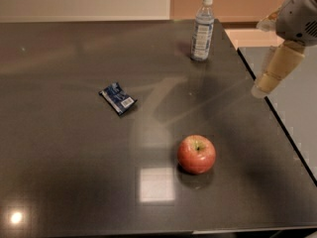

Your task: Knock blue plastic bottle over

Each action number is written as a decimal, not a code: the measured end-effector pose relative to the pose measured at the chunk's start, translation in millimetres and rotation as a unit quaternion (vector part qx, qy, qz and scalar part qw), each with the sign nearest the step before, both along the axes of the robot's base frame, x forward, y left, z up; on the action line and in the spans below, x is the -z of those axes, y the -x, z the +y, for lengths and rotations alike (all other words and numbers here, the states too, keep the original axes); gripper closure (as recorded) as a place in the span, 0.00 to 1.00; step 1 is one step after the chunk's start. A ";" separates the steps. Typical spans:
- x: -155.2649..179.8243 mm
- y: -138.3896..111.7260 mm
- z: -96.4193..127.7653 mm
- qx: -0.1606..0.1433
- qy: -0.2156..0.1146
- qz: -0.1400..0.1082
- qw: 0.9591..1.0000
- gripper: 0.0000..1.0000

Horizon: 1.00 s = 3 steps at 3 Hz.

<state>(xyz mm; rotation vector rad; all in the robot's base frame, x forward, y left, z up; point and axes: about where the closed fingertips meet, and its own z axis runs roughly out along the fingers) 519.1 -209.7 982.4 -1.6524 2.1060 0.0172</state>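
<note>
The table [59, 157] is a dark, glossy slab that mirrors ceiling lights as pale patches. At about 9 o'clock from its middle lies a flat, crinkled dark-blue snack packet [118, 97], turned diagonally. At about 5 o'clock sits a round red apple [196, 154], smooth and shiny, with bare tabletop all around it. The blue plastic bottle [202, 29] stands at about 1 o'clock, close to the table's far right corner. It is a slim clear cylinder with a white screw cap and a pale blue-and-white label. It is upright, with its long axis vertical and the cap pointing to 12 o'clock. Open surface lies to its left and in front of it, and the right edge runs just beside it. The tool [261, 87], beige and rounded below a white arm housing, hangs over that right edge at about 4 o'clock from the bottle, apart from it. The tool is wide open.
</note>
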 end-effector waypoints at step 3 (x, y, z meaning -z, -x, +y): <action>9.5 -85.0 62.9 0.104 -0.097 -0.067 0.988 0.00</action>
